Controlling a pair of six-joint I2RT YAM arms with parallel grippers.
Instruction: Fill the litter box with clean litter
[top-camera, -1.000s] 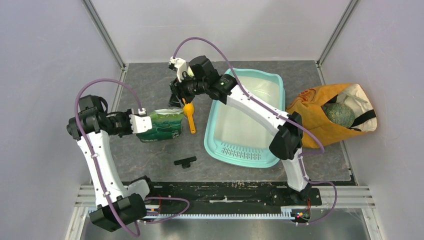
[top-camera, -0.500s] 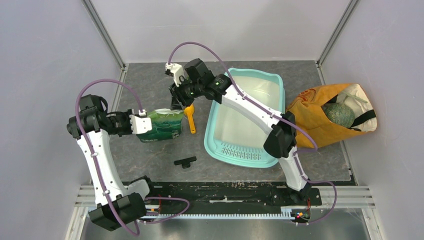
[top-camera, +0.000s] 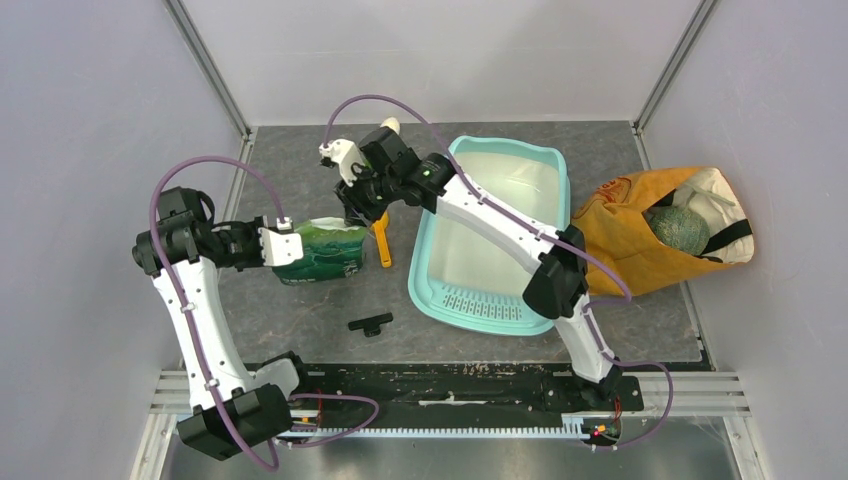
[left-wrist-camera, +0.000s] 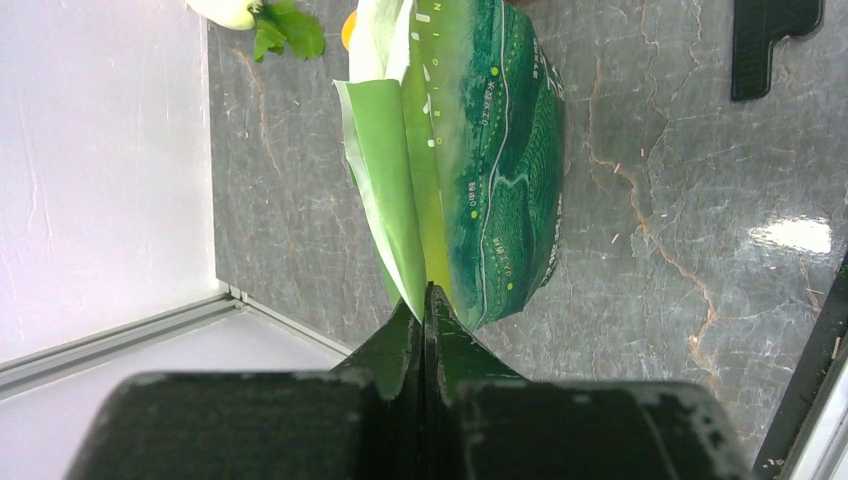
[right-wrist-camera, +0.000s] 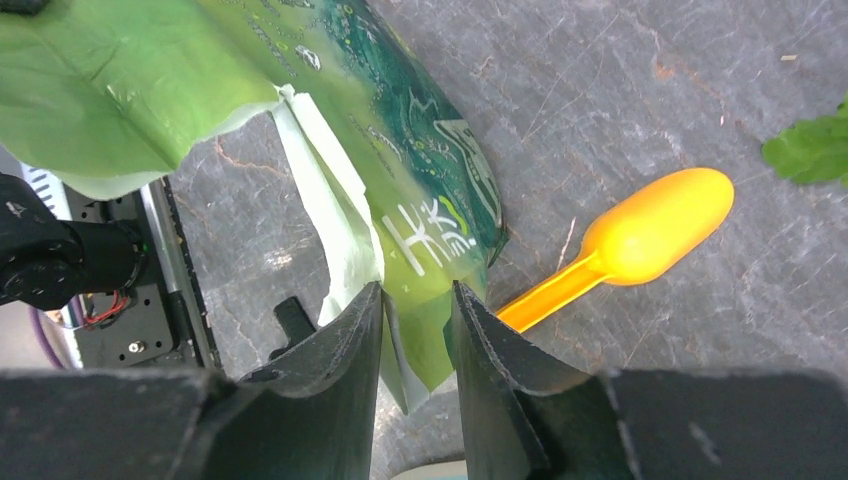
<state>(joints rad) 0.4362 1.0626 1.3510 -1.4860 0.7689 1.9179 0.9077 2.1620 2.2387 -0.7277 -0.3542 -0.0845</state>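
The teal litter box lies right of centre, its white basin bare and its slotted grille at the near end. No litter shows. A green printed pouch stands left of the box. My left gripper is shut on the pouch's left top corner, as the left wrist view shows. My right gripper is at the pouch's right top corner. In the right wrist view it is open, with the pouch's edge between the jaws. An orange scoop lies beside it on the table.
An orange cloth bag holding a green round thing lies right of the litter box. A small black clip lies near the front edge. A white vegetable with green leaves lies behind the pouch. Grey walls close in on both sides.
My right gripper has come down over the pouch's right corner, covering the scoop's bowl. My left arm and the pouch have not moved.
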